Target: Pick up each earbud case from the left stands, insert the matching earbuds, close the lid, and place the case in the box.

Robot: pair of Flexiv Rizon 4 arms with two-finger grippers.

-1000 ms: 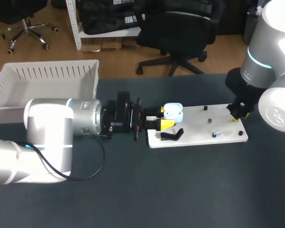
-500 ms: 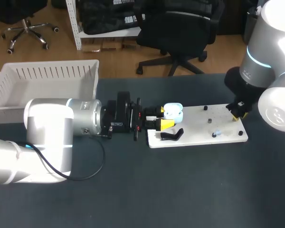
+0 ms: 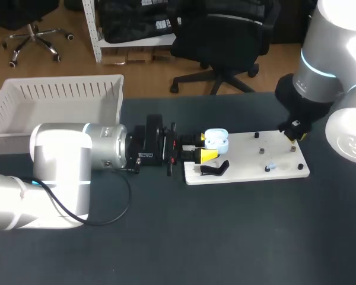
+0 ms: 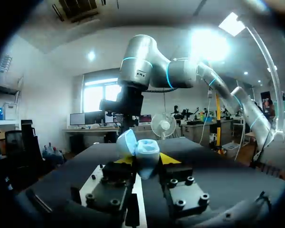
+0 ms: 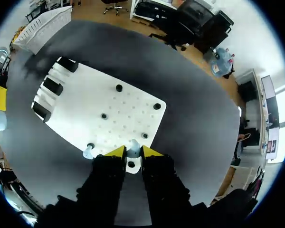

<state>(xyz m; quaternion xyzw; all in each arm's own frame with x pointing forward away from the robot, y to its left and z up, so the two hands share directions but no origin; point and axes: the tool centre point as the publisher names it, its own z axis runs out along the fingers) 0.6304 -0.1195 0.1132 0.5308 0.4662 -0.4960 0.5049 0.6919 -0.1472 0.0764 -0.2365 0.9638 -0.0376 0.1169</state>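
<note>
Head view: left gripper [image 3: 206, 147] was clamped on the pale-blue earbud case [image 3: 217, 141], which was glossy and rounded with its lid hinged open, at the left end of the flat white board [image 3: 243, 172]. 1 curved black stand [image 3: 214, 169] sat on the board just beside the case. Right wrist view: right gripper [image 5: 131, 151] pinched a small white earbud [image 5: 132, 146] between its yellow tips at the board's edge. A 2nd earbud [image 5: 88, 151] lay on the board near it, among round black pegs [image 5: 119, 88]. The slatted white plastic box [image 3: 59, 92] sat well apart, far left.
</note>
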